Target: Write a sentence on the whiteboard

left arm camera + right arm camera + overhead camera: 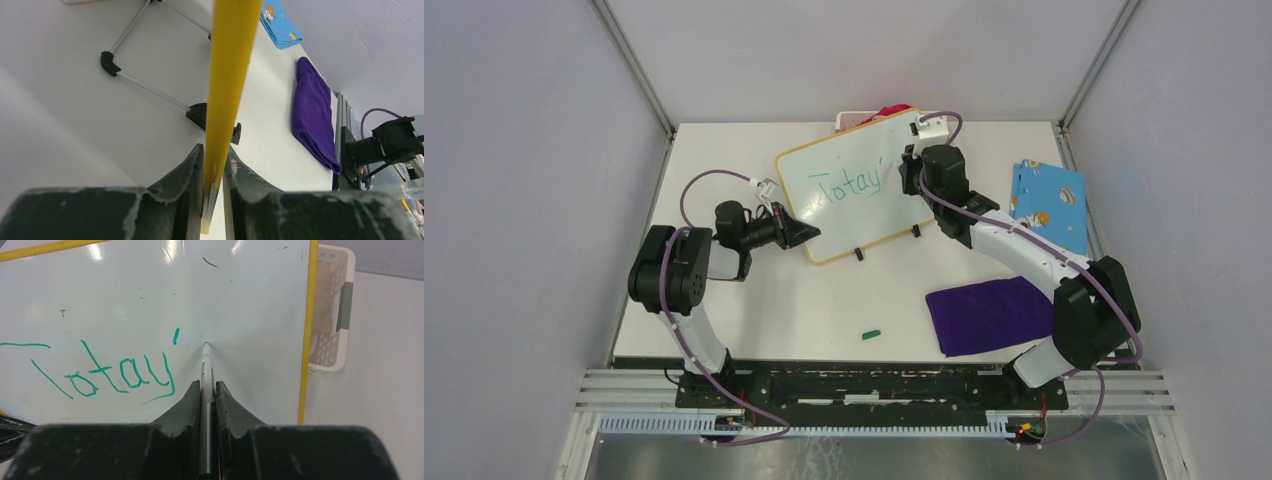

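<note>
Against the glossy whiteboard [150, 300], right pincer [208, 390] clamps a slim marker [206, 370]; left pincer [214, 155] grips the yellow frame [230, 60].

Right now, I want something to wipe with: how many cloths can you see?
2. A purple cloth lies front right on the table; a blue patterned cloth lies at the right edge, further back. A red thing behind the whiteboard is mostly hidden and may be another.

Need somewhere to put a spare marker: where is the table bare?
Bare table lies between the left arm and the purple cloth, bar the green cap; also the far-left corner beside the whiteboard. Right side is crowded: right arm, blue patterned cloth.
</note>
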